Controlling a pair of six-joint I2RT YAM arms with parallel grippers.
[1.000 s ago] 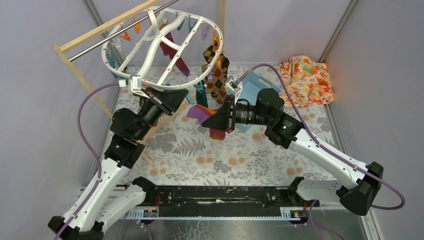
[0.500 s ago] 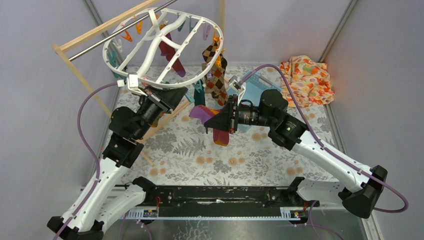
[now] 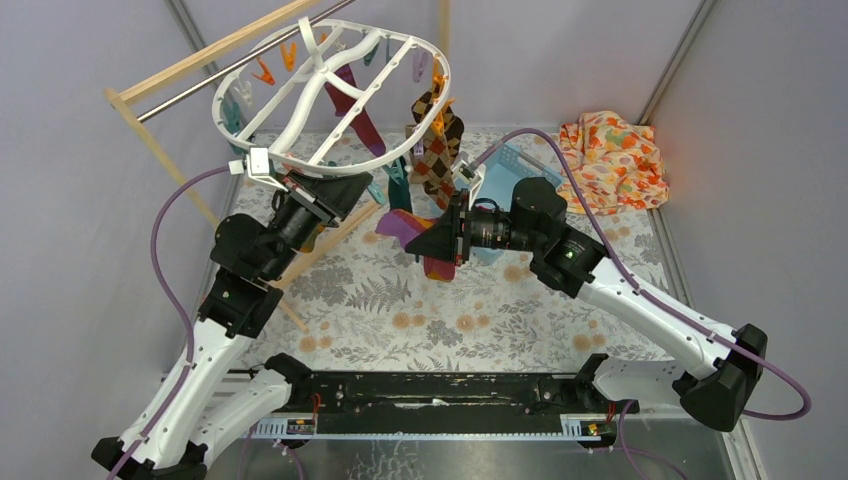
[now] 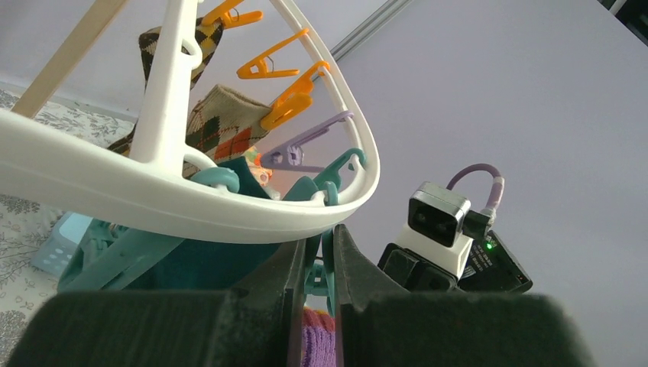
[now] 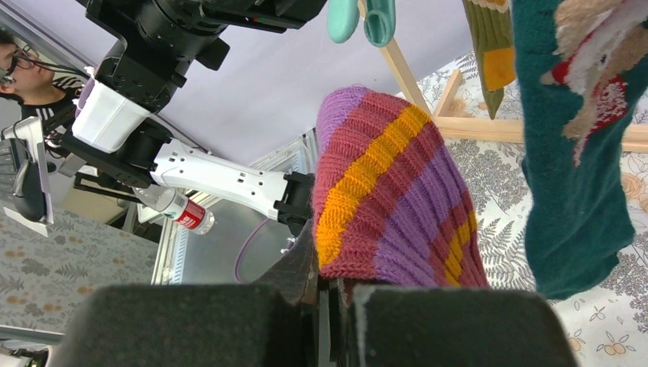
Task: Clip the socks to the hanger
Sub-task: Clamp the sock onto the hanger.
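The white oval hanger (image 3: 322, 78) hangs tilted over the table, with coloured pegs along its rim (image 4: 153, 200). My left gripper (image 3: 378, 184) (image 4: 321, 238) is shut on a teal peg (image 4: 321, 271) under the near rim. My right gripper (image 3: 420, 243) (image 5: 332, 289) is shut on a maroon-purple sock with orange stripes (image 3: 400, 223) (image 5: 390, 199), held just below that peg. A brown-cream argyle sock (image 3: 437, 150) (image 4: 221, 122), a maroon sock (image 3: 355, 115) and a teal sock (image 5: 581, 191) hang clipped to the hanger.
A wooden rack (image 3: 165, 160) with a metal rod (image 3: 200, 88) carries the hanger at the back left. An orange floral cloth (image 3: 612, 160) lies at the back right. A light blue basket (image 3: 505, 172) stands behind my right wrist.
The hanger has swung slightly to the right, while my left gripper moved slightly up and to the left. My right gripper with the striped sock drifted right, then came back left.
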